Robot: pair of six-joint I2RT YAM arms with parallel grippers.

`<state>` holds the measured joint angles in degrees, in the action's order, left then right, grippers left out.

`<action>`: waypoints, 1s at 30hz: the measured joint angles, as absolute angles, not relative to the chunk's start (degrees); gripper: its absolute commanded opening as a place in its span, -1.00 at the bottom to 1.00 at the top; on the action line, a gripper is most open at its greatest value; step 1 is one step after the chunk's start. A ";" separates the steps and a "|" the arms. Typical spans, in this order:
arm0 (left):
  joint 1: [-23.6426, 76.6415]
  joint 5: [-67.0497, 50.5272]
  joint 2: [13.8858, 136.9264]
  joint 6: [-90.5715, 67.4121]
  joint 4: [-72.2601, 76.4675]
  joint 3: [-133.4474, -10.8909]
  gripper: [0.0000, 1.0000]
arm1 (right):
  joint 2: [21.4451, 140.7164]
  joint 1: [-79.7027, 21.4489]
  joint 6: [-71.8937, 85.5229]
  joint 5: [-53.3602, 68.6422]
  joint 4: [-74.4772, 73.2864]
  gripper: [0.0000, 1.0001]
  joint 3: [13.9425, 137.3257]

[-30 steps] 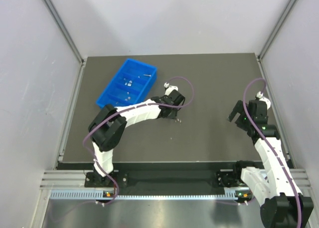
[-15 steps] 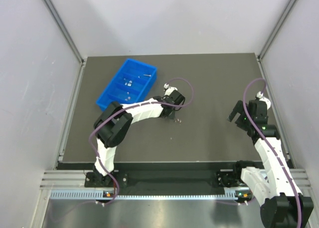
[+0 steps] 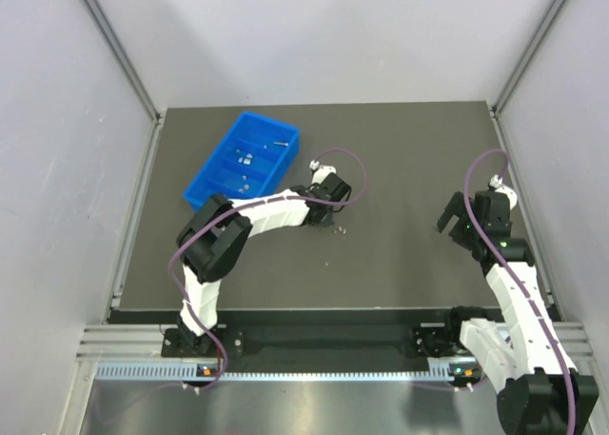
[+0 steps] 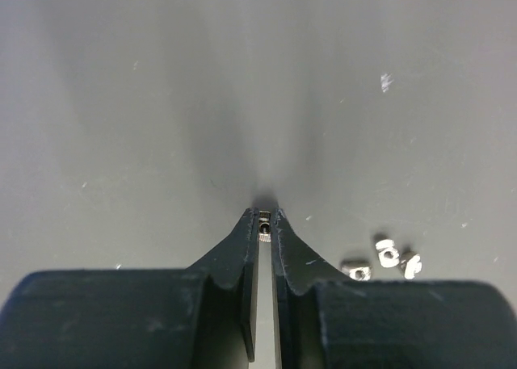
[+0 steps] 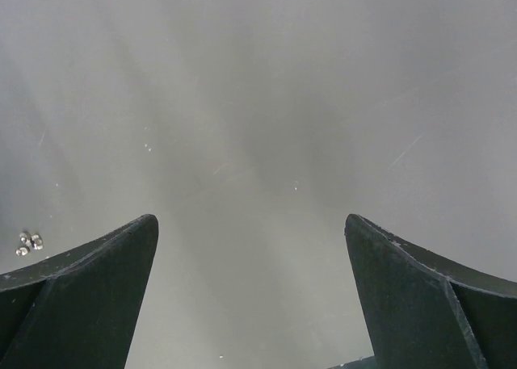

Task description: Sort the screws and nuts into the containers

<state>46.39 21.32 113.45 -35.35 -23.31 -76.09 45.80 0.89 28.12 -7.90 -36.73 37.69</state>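
Pinches a tiny silver piece (image 4: 263, 226) at the very tips of the left tool (image 4: 263, 224), pressed almost together just above the grey bench (image 4: 161, 102). Cannot say from the wrist view whether screw or nut (a dark hole shows on top, the rest hidden between the black fingers), nor which way its long axis runs. Finds three nuts (image 4: 387, 254) lying on the bench just right of those tips, two touching, the third just beside. Holds the right tool (image 5: 250, 292) spread wide above the bench, well apart from the left. Shows the blue tray (image 3: 217, 155) at the far left, long axis running near-left to far-right, with silver specks in its compartments too small to sort by kind.
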 measured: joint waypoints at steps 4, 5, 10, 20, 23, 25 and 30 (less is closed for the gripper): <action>46.24 21.96 111.57 -36.62 -23.33 -73.91 -0.88 | 45.80 0.89 28.12 -7.90 -36.93 0.99 37.69; 46.06 22.02 110.85 -36.88 -23.66 -73.32 -0.89 | 45.80 0.89 28.10 -7.92 -36.91 1.00 37.69; 41.85 21.45 102.39 -37.78 -24.84 -70.94 -0.88 | 45.80 0.89 28.12 -7.90 -36.88 0.99 37.69; 19.81 25.41 77.34 -37.82 -24.56 -65.34 -0.86 | 47.00 0.89 28.29 -7.66 -36.10 0.99 37.63; 15.42 26.06 76.25 -37.82 -24.71 -62.37 -0.86 | 47.62 0.89 28.29 -7.64 -36.03 0.99 37.60; 13.08 26.02 76.77 -37.82 -24.84 -59.57 -0.86 | 47.66 0.89 28.29 -7.62 -36.01 1.00 37.60; 11.99 25.98 79.83 -37.80 -24.75 -56.62 -0.86 | 47.66 0.89 28.29 -7.53 -36.01 0.99 37.60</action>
